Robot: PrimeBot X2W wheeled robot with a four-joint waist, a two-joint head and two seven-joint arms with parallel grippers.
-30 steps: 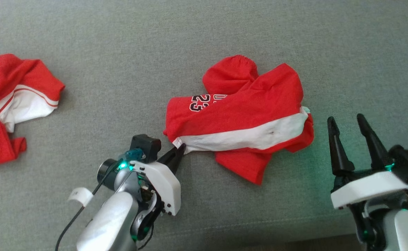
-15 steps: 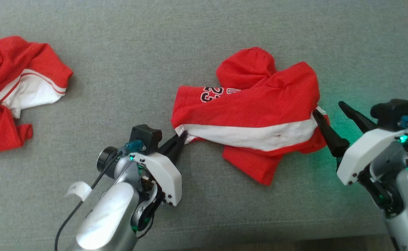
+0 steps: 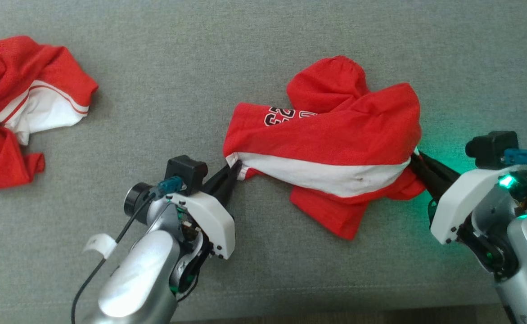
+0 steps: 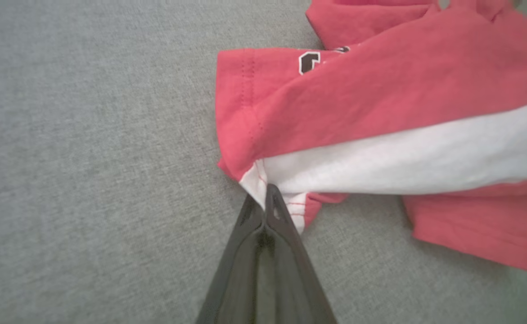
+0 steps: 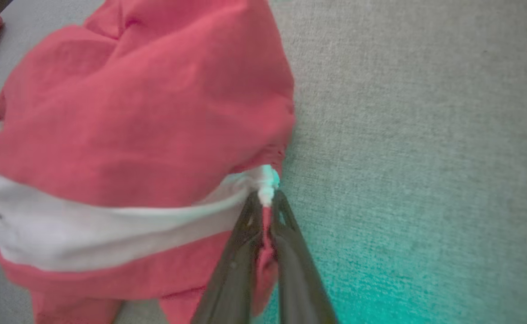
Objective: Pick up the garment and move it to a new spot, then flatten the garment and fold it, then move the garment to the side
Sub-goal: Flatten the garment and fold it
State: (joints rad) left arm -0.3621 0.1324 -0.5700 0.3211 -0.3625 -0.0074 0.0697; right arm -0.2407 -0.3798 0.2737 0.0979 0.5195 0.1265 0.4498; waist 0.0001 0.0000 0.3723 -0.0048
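Observation:
The garment is a crumpled red shirt with a white band and a "23" print, lying mid-surface on grey fabric. My left gripper is shut on its white hem corner at the left end; the left wrist view shows the fingertips pinching the garment there. My right gripper is shut on the garment's right end, and the right wrist view shows the gripper with white and red cloth of the garment pinched between its closed fingers.
A second red and white garment lies bunched at the far left. The grey fabric surface stretches wide behind and between the two; its front edge runs along the bottom of the head view.
My right gripper swung in from the lower right to the garment's right end and closed on it. The left gripper kept its hold. The head camera shifted, sliding the scene slightly.

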